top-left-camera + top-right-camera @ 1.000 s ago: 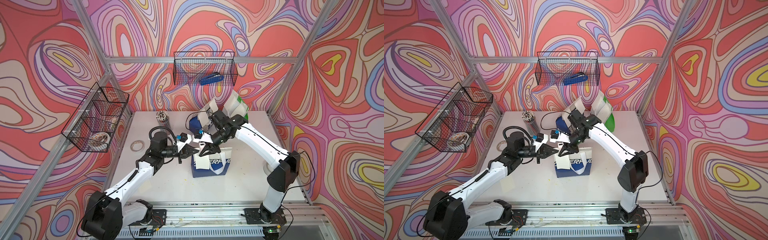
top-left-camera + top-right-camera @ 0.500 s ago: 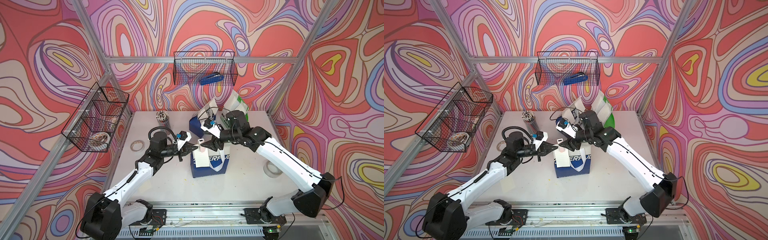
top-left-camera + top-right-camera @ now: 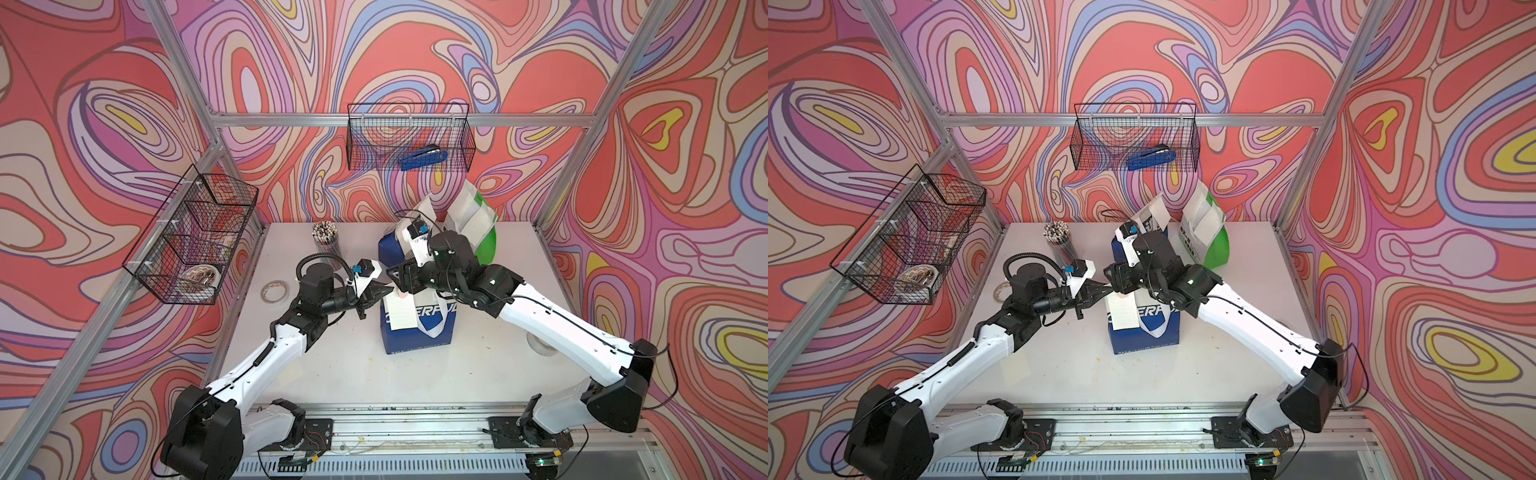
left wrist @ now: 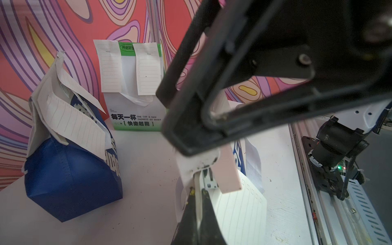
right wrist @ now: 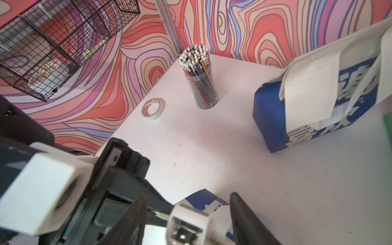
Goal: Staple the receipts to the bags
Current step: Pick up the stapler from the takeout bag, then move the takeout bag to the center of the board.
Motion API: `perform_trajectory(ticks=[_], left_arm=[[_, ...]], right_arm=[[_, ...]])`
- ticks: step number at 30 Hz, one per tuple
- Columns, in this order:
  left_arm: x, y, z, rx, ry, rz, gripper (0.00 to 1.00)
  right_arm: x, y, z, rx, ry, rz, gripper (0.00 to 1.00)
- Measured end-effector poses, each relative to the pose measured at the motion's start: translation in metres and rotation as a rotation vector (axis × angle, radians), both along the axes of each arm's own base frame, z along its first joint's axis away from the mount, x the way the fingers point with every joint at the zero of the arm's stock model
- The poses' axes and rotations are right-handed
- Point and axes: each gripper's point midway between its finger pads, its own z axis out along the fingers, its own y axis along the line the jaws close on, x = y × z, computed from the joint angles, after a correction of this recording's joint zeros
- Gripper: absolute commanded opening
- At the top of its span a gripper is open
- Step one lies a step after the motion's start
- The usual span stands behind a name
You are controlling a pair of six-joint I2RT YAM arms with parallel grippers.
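The blue-white "CHEERFUL" bag (image 3: 419,332) (image 3: 1144,332) stands mid-table. A lined white receipt (image 3: 401,313) (image 3: 1125,313) (image 4: 239,212) hangs down its front. My left gripper (image 3: 384,291) (image 3: 1106,288) (image 4: 200,191) is shut on the thin white top edge where the receipt meets the bag. A pink-and-white stapler (image 3: 402,294) (image 4: 227,169) (image 5: 188,222) sits on that edge. My right gripper (image 3: 399,278) (image 3: 1113,278) (image 5: 188,212) is open, its fingers on either side of the stapler and apart from it. Behind stand the blue bag with Chinese characters (image 4: 70,169) (image 5: 271,118) and the green-white bag (image 4: 135,110), both with receipts hanging on them.
A pen cup (image 3: 328,245) (image 5: 200,84) and a tape roll (image 3: 275,291) (image 5: 152,108) are at the back left. A blue stapler lies in the wire basket (image 3: 424,157) on the back wall. Another basket (image 3: 191,241) hangs on the left wall. A loose slip (image 3: 1016,370) lies under my left arm.
My right gripper has opened around the stapler, and the right arm has swung its elbow out and down to the right. The left arm has kept its grip and place.
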Motion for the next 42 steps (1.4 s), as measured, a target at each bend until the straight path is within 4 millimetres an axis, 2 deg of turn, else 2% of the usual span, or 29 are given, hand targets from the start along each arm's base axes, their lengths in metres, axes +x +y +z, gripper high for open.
perform_trajectory(ticks=[3, 8, 12, 20, 21, 23, 24, 31, 34, 37, 39, 42], left_arm=[[0.0, 0.0, 0.0, 0.0, -0.001, 0.0, 0.0], [0.0, 0.0, 0.001, -0.001, 0.001, 0.003, 0.0], [0.001, 0.001, 0.001, -0.001, 0.001, 0.015, 0.0], [0.004, 0.003, -0.001, 0.001, 0.015, 0.04, 0.0], [0.005, 0.003, -0.001, 0.001, 0.018, 0.041, 0.0], [0.005, 0.003, -0.001, 0.0, 0.021, 0.045, 0.0], [0.005, 0.003, -0.001, 0.0, 0.022, 0.045, 0.0], [0.006, 0.004, -0.001, 0.002, 0.021, 0.053, 0.0], [0.008, 0.004, -0.001, 0.005, 0.021, 0.063, 0.0], [0.01, 0.006, 0.0, 0.011, 0.02, 0.077, 0.0], [0.012, 0.006, 0.001, 0.016, 0.018, 0.087, 0.0], [0.014, 0.009, 0.002, 0.02, 0.021, 0.095, 0.0]], right_arm=[[0.002, 0.001, -0.002, -0.015, 0.008, -0.059, 0.49], [0.016, -0.008, -0.009, -0.069, 0.005, -0.163, 0.5], [0.016, -0.007, -0.017, -0.094, 0.019, -0.178, 0.44], [0.013, -0.005, -0.024, -0.116, 0.033, -0.184, 0.43], [0.013, -0.005, -0.024, -0.118, 0.034, -0.184, 0.4], [0.013, -0.004, -0.025, -0.118, 0.035, -0.185, 0.21], [0.014, -0.005, -0.025, -0.121, 0.032, -0.192, 0.18], [0.017, -0.011, -0.019, -0.138, -0.007, -0.215, 0.1], [0.021, -0.027, -0.002, -0.153, -0.075, -0.263, 0.07], [0.031, -0.059, 0.026, -0.126, -0.118, -0.333, 0.05], [0.044, -0.094, 0.045, -0.08, -0.124, -0.41, 0.04], [0.061, -0.168, 0.06, -0.051, -0.11, -0.582, 0.04]])
